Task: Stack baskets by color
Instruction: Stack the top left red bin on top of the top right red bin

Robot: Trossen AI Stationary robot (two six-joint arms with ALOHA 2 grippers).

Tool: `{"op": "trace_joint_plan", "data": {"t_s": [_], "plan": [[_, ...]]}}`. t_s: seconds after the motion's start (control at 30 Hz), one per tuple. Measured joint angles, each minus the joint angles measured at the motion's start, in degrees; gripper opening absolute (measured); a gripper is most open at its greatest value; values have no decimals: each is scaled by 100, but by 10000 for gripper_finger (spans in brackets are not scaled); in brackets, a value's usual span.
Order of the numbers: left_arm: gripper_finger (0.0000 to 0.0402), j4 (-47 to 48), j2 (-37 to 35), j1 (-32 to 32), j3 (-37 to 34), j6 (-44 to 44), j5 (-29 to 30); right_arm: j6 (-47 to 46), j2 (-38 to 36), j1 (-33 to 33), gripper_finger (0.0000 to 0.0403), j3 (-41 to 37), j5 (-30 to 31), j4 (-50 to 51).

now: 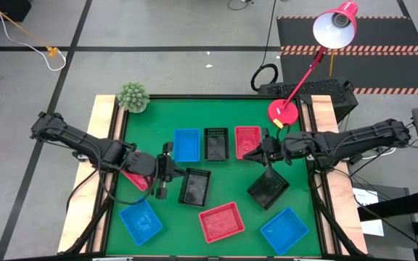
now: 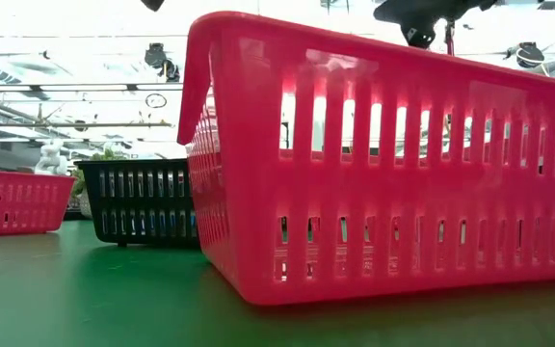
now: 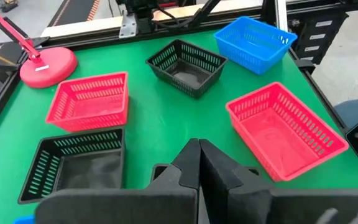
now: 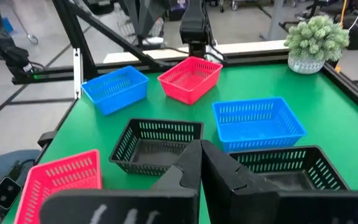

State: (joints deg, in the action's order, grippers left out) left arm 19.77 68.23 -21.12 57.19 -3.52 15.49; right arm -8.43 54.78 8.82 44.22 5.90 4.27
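I find both claws closed and empty, the left claw at nine o'clock and the right claw at three o'clock of the green counter, with all nine baskets scattered singly, unstacked.

A red basket fills most of the low view, standing on the green table. Behind it to the left stands 1 black basket, and farther left 1 more red basket, partly cut off.
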Motion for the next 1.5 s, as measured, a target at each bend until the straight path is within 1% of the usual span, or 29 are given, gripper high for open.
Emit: {"op": "trace_joint_plan", "data": {"t_s": [0.2,0.33,0.43,0.53,0.6,0.73,0.8,1.03,1.2,1.33,1.4,1.5], "plan": [[11,9,-2,0,0,-137,2,21,627,89,0,465,-6,174],[7,9,50,0,0,-225,2,166,983,105,0,765,-17,524],[3,82,148,-23,0,-348,3,273,1141,97,0,873,-18,634],[5,213,271,-79,0,-711,8,592,1180,94,0,892,-20,636],[12,442,338,-148,-1,-1092,113,949,1177,94,0,897,-24,644],[22,867,428,-301,0,-1908,775,1651,1122,94,0,897,-20,733],[26,1166,428,-390,-2,-2386,994,1925,1121,94,0,897,-20,716],[51,2469,424,-950,0,-4099,1357,2606,1126,90,0,898,-1,505],[78,3523,594,-1400,-4,-5679,1374,2841,1126,88,0,897,2,45],[110,4000,808,-1675,-4,-6813,1344,3069,1126,88,0,897,2,-140],[129,4107,908,-1767,-4,-7131,1276,3170,1126,75,0,897,1,-170],[156,4088,1113,-1856,-4,-7201,1104,3180,1126,20,0,897,-1,-212]]}}
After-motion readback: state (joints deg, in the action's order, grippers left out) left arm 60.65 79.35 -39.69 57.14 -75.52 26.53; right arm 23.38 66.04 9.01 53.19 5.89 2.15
